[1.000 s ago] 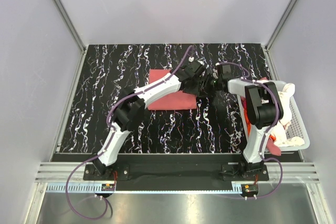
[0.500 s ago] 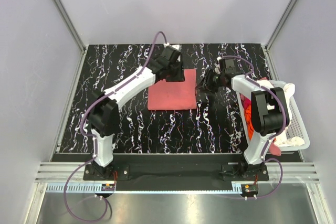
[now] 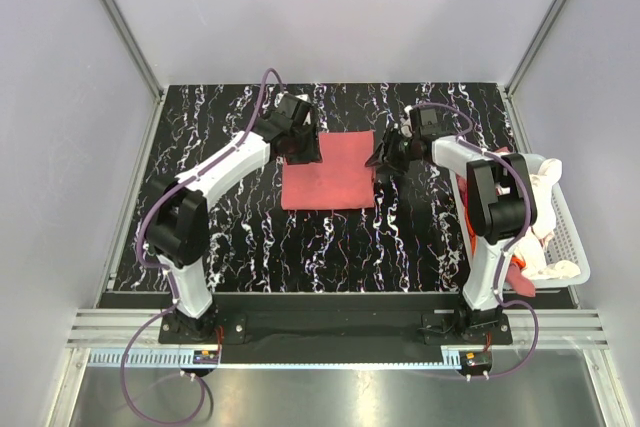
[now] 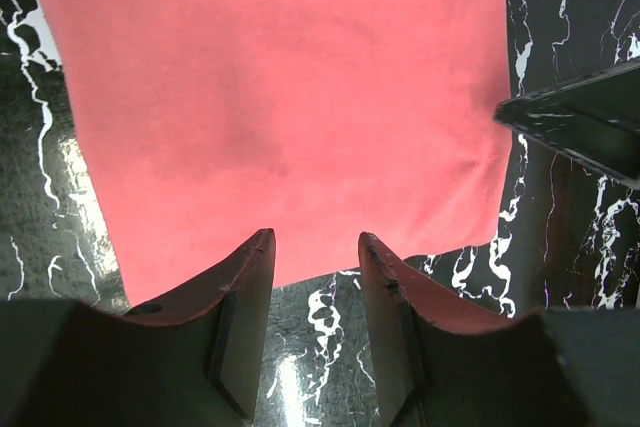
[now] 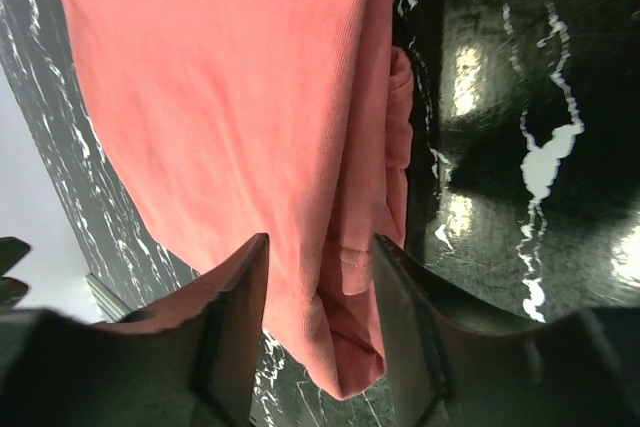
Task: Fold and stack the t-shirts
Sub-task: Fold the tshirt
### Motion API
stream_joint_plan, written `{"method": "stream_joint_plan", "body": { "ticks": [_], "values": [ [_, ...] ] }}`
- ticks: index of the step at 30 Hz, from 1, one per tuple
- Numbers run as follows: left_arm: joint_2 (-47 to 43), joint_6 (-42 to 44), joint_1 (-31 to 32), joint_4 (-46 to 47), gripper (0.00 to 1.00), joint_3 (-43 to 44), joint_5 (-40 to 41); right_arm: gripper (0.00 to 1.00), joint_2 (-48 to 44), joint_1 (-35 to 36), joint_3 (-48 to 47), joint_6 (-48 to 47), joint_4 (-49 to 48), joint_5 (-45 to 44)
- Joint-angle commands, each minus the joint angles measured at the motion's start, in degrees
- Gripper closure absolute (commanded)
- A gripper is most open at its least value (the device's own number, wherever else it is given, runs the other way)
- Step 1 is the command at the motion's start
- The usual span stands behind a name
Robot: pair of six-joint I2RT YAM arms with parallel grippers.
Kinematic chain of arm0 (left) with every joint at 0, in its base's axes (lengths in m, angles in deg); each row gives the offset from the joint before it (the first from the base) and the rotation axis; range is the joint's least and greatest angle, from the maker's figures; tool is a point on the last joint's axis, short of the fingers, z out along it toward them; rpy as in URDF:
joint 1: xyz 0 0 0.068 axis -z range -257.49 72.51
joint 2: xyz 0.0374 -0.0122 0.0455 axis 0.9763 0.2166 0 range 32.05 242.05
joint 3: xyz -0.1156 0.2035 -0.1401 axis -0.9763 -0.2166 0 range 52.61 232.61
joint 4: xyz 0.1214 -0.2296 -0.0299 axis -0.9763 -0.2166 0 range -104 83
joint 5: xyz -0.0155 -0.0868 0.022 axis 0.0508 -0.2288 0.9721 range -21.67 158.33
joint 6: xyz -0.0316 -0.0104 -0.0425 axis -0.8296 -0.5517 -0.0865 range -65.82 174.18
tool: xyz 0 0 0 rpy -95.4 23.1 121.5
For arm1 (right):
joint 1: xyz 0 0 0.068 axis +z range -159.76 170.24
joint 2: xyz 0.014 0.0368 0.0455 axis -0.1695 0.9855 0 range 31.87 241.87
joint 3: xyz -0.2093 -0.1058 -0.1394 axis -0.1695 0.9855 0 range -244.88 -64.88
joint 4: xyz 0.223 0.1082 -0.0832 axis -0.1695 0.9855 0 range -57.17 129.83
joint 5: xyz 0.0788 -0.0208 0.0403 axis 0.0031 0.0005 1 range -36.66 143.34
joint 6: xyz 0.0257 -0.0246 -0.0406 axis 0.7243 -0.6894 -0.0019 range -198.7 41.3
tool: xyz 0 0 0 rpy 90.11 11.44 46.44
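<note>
Left gripper [image 4: 315,239] and right gripper [image 5: 320,242], parted and empty, flank salmon t-shirt [image 3: 328,175] near table's [image 3: 200,177] middle, likely leaving it flat.

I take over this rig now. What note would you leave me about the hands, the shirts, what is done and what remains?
Left hand: open, empty, at the far left corner of the pink shirt.
Right hand: open, at that shirt's right edge.
Pink shirt: folded flat, mid-table.
Other shirts: bunched in the white basket, at the right.
Done: one shirt folded.
Left: fold the others and stack them.
</note>
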Motion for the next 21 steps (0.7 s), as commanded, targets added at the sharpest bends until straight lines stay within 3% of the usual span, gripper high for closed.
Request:
{"method": "stream_joint_plan", "body": {
  "ticks": [1,7,11,13,18,21],
  "values": [
    [-3.7,1.1,-0.8,2.5,0.56,-0.7,-1.7,0.5,0.8,1.6,-1.4,-0.6,-2.0,1.2],
    [-3.2,1.6,-2.6,3.0,0.56,-2.7,-1.1,0.65,2.3,1.7,1.7,-0.2,-5.1,-0.8],
    [-0.7,1.4,-4.4,3.8,0.56,-4.3,0.0,0.92,4.4,1.7,2.7,-1.4,-6.6,-2.6],
    [1.9,1.6,-4.6,4.0,0.56,-4.6,0.3,0.98,5.6,1.7,3.0,-2.1,-8.3,-2.5],
    [5.7,0.7,-6.3,4.0,0.57,-5.8,0.6,1.0,8.1,1.5,3.2,-3.5,-10.6,-1.4],
    [5.8,0.9,-6.5,4.1,0.56,-5.9,0.6,0.91,7.4,0.8,3.7,-3.6,-10.5,-1.3]
  ]
}}
